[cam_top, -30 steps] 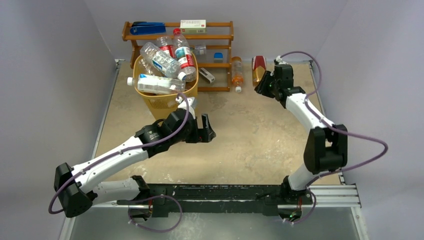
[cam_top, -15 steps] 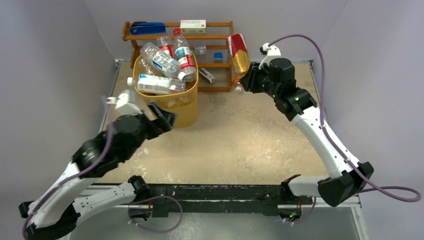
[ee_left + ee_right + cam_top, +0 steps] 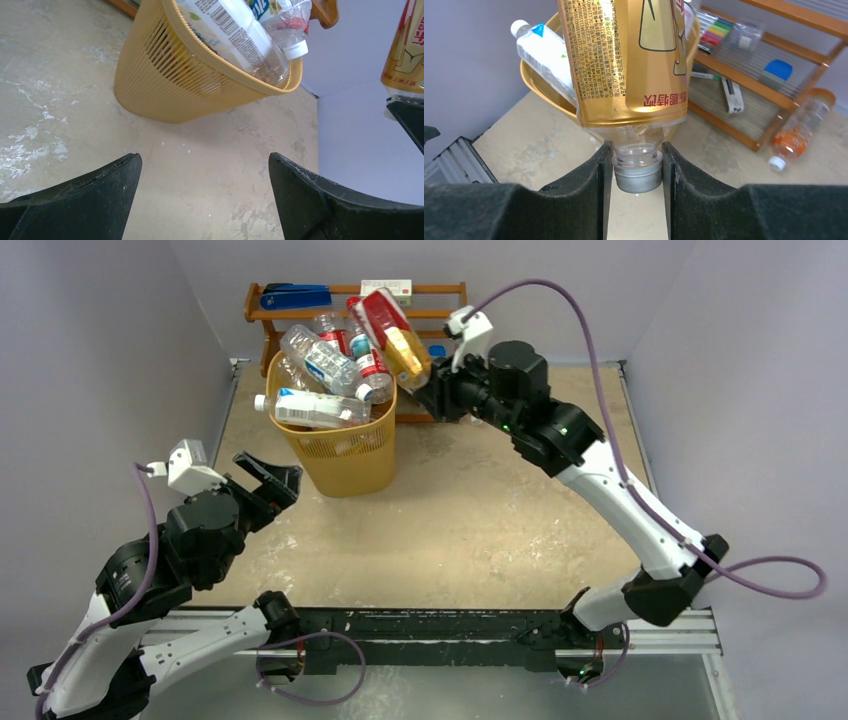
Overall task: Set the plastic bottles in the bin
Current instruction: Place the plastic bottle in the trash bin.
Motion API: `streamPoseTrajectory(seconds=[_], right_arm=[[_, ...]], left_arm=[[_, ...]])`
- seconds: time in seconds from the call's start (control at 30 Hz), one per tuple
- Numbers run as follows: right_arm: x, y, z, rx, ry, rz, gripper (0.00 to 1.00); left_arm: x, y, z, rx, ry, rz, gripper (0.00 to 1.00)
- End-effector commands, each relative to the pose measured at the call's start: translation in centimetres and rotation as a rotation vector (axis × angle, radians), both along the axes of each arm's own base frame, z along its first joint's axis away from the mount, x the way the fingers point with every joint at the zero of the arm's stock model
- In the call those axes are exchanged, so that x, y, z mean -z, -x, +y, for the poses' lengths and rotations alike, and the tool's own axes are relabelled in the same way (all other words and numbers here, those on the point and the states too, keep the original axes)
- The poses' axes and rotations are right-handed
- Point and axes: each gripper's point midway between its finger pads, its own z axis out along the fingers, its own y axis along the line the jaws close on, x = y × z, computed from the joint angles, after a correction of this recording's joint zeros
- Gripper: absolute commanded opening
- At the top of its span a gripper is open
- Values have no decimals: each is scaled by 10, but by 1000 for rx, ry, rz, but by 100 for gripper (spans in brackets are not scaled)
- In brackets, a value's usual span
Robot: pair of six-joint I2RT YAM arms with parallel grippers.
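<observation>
The bin (image 3: 340, 455), at eleven o'clock on the tabletop (image 3: 480, 520), is heaped past its rim with bottles. An orange bottle (image 3: 800, 131) lies by the rack (image 3: 290, 313). The right hand (image 3: 636, 167) pinches a gold-labelled bottle (image 3: 624, 60) by the neck at the bin's two o'clock. The left hand (image 3: 205, 175) gapes wide, empty.
</observation>
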Motion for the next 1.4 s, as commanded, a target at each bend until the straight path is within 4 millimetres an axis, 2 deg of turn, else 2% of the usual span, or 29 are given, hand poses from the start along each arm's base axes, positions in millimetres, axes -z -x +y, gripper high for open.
streamPoseTrajectory(seconds=[0.0,0.23,0.43,0.6,0.77,1.03,1.37], right_arm=[[-24,-5,25,-49,38,-99,30],[-25,-9,80,-129,90,-140,30],[-6,-14,116,-161,162,-138,31],[18,-23,134,-161,246,-120,31],[31,-33,136,-134,298,-117,33],[42,-43,122,-47,371,-112,46],[38,-40,110,-12,374,-108,52]], left_arm=[[-2,3,13,-53,42,-24,98],[12,-1,-1,-20,7,19,98],[10,-1,2,-24,0,14,98],[10,-1,3,-28,-2,12,98],[10,0,4,-27,-5,9,98],[8,-7,0,-31,-34,1,98],[-26,-36,-33,0,-105,-44,100]])
